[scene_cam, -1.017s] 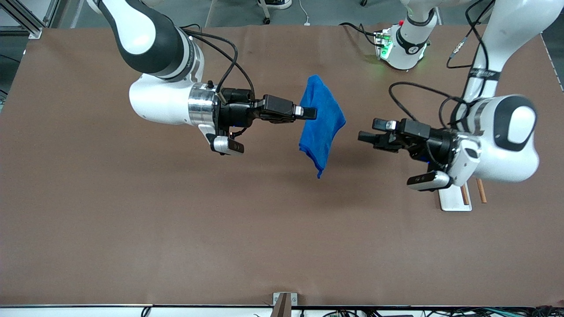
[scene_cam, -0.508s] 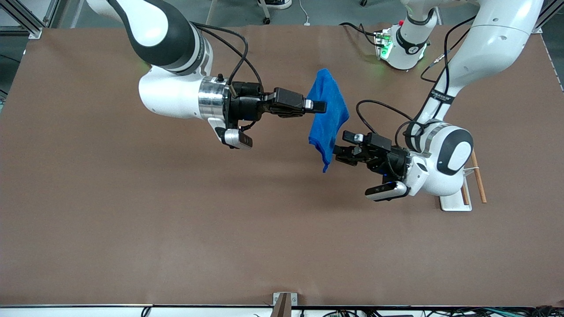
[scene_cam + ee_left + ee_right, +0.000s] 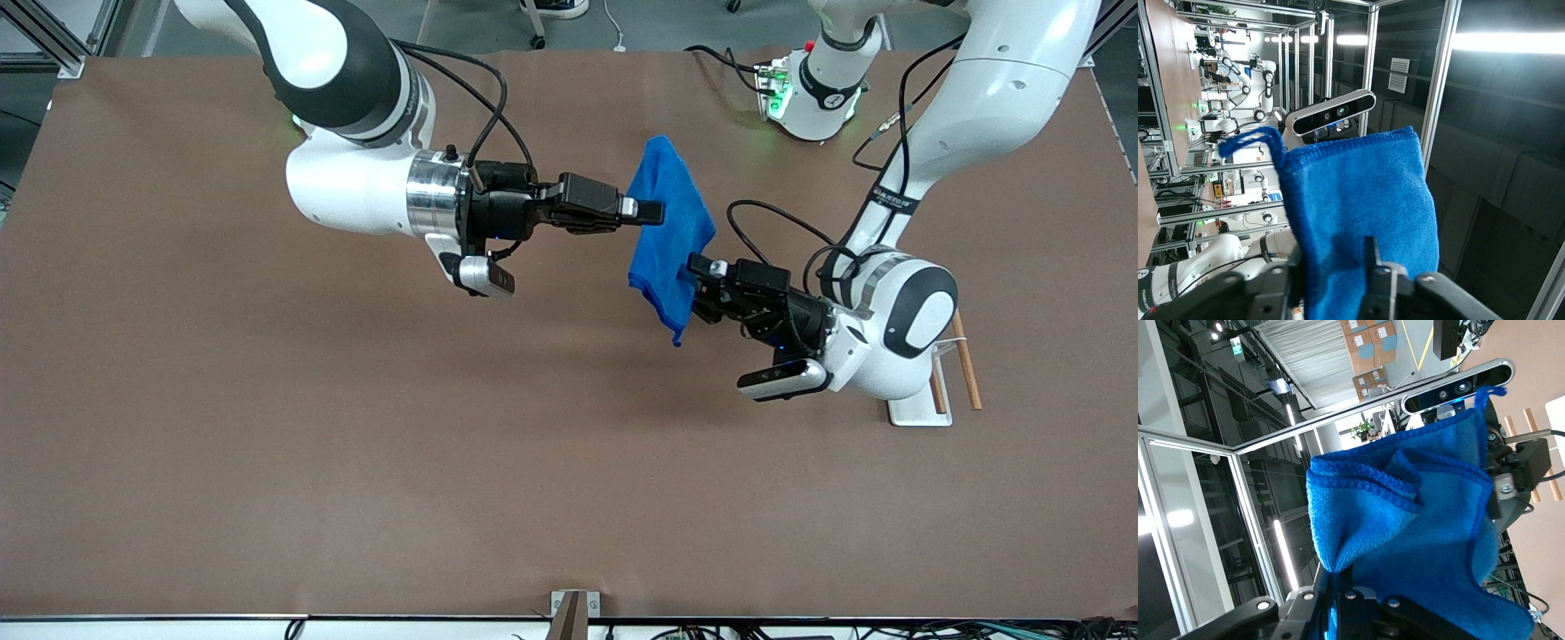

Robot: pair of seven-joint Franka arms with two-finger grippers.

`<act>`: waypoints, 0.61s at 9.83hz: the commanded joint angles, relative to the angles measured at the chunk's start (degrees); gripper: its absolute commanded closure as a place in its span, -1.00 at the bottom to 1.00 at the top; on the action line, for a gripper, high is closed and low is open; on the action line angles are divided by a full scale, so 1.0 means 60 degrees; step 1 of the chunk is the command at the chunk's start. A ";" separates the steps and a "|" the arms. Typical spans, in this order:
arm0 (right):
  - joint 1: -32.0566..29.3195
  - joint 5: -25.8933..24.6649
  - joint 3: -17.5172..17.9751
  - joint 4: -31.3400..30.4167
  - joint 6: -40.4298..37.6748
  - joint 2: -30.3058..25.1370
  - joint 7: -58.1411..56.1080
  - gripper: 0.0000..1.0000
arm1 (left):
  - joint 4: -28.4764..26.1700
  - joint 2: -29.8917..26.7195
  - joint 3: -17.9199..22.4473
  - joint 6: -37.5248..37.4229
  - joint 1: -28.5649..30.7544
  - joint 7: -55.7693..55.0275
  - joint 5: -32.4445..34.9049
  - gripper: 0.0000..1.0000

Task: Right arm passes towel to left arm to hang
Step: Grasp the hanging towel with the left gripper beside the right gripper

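The royal-blue towel [image 3: 669, 213] hangs in the air over the middle of the table, pinched at its upper part by my right gripper [image 3: 653, 212], which is shut on it. My left gripper [image 3: 692, 286] is at the towel's lower part, open, with one finger on each side of the cloth. In the left wrist view the towel [image 3: 1358, 193] fills the gap of the left gripper [image 3: 1331, 280], and its small corner loop [image 3: 1248, 140] sticks out. In the right wrist view the towel [image 3: 1418, 520] bunches out of the shut right gripper [image 3: 1345, 587].
A wooden rack on a white base [image 3: 920, 409] stands on the table under the left arm's wrist. A box with a green light [image 3: 773, 93] sits by the left arm's base [image 3: 822, 89]. A small bracket [image 3: 573, 609] is at the table's near edge.
My left arm has swung in from its end of the table, and its open fingers now straddle the towel's lower part. My right gripper has carried the towel slightly toward the left arm.
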 commanded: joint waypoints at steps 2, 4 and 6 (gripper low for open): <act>0.0030 0.0257 0.0088 0.0195 0.0118 0.0105 -0.0129 0.99 | -0.0049 0.0182 0.0109 -0.0034 0.0013 0.0178 0.0253 0.95; 0.0001 0.0185 0.0059 0.0195 0.0147 0.0090 -0.0070 -0.98 | 0.0024 0.0168 0.0124 -0.0034 0.0275 0.0149 0.0720 0.99; -0.0087 0.0155 0.0016 0.0093 0.0162 0.0090 -0.0099 -1.00 | 0.0360 0.0124 0.0124 -0.0034 0.0641 -0.0200 0.1233 0.99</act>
